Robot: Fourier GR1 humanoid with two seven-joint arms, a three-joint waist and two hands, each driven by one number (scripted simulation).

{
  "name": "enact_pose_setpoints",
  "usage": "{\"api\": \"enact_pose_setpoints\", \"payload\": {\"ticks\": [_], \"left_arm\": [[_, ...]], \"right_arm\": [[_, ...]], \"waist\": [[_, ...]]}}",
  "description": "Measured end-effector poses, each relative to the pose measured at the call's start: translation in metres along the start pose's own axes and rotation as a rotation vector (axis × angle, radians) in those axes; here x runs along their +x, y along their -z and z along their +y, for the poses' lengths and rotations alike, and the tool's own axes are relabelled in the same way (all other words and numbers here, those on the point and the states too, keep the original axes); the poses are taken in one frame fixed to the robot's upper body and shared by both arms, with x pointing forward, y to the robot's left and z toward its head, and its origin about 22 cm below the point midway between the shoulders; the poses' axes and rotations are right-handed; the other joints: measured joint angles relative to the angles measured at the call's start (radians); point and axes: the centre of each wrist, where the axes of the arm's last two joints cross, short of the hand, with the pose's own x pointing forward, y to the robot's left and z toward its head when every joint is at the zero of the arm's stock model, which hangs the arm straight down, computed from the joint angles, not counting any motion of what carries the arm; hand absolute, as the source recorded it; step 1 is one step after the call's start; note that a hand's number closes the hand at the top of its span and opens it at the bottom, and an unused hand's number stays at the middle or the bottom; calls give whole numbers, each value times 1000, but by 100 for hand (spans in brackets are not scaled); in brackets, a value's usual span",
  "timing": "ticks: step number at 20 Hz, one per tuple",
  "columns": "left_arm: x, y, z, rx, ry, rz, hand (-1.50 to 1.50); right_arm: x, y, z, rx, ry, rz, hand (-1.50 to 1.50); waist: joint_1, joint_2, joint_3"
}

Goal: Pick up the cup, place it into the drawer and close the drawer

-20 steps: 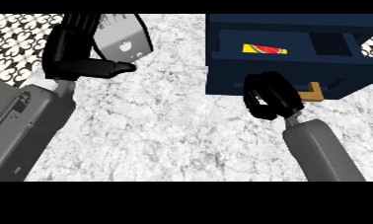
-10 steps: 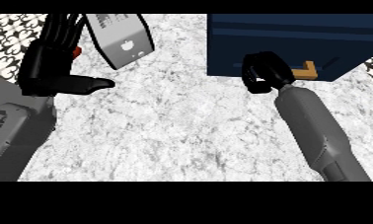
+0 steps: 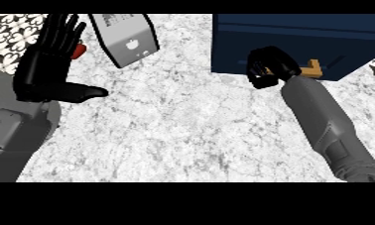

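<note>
The navy drawer cabinet (image 3: 293, 45) stands at the back right, and its front shows no open gap. A wooden handle (image 3: 313, 68) sticks out of that front. My right hand (image 3: 270, 66) is against the drawer front over the left part of the handle, fingers curled, with nothing seen in them. No cup shows anywhere in the head view. My left hand (image 3: 45, 68) is open at the far left, fingers up and thumb pointing right.
A grey box-shaped appliance (image 3: 126, 38) stands at the back, left of centre. A small red thing (image 3: 78, 50) peeks out behind my left hand. A patterned strip of floor runs along the left. The marble counter (image 3: 176, 135) fills the middle.
The drawer went from open, with a yellow and red thing inside, to pushed in. My right hand moved forward with it. My left hand drew back and to the left and spread its fingers.
</note>
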Motion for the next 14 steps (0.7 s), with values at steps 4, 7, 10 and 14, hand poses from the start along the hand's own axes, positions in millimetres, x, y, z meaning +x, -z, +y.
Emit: {"api": "enact_pose_setpoints", "payload": {"ticks": [4, 7, 10, 14], "left_arm": [[-4, -2, 0, -19, -10, -4, -150], [-4, -1, -2, -31, -21, -2, -150], [-8, -5, -3, -42, -32, 6, -150], [-12, -5, -5, -46, -40, 8, -150]], "right_arm": [[-7, -3, -4, 19, 44, -29, 150], [-11, -5, -5, 17, 71, -44, 150], [-14, -7, -5, 4, 100, -54, 150], [-16, -9, -5, -17, 118, -79, 150]], "waist": [[9, 1, -1], [14, 1, -2], [19, 3, -2], [22, 6, -2]]}}
